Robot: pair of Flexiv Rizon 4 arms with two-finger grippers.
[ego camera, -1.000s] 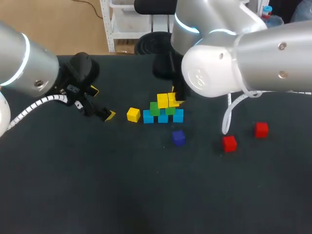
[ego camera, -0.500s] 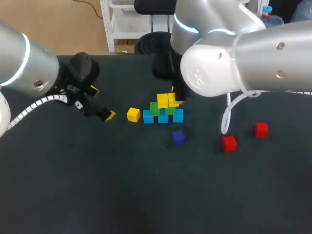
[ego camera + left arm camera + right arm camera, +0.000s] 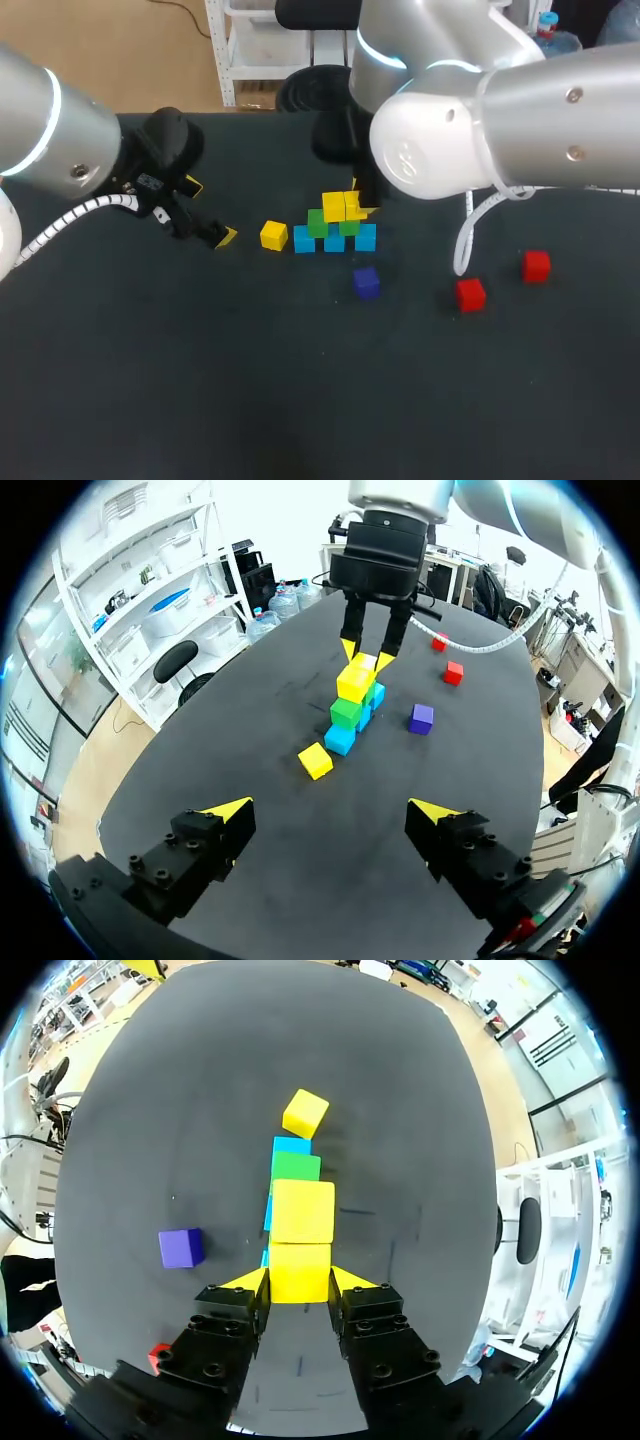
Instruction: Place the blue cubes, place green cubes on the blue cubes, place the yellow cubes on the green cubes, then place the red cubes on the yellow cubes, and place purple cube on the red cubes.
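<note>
A dark tabletop [image 3: 300,400] is seen from above, with a robot arm coming in from each side. Nearest the robot, a purple cube [image 3: 366,282] lies alone. Two red cubes [image 3: 471,294] lie off to its right, apart from it and from each other.

Just beyond the purple cube stands a small pyramid of cubes. Three blue cubes [image 3: 304,240] sit in a row on the tabletop, and two green cubes [image 3: 318,222] rest on top of them. A placed yellow cube [image 3: 333,207] sits across both green ones.

Just beside it, over the right green cube, the right gripper [image 3: 300,1282] points down from above. Its fingers are closed on the held yellow cube [image 3: 300,1265], pressing it from both sides.

A loose yellow cube [image 3: 273,235] lies on the tabletop just left of the blue row. Farther left, the left gripper [image 3: 208,212] hangs over the tabletop, well apart from the cubes. Its fingers are spread wide with nothing between them.
</note>
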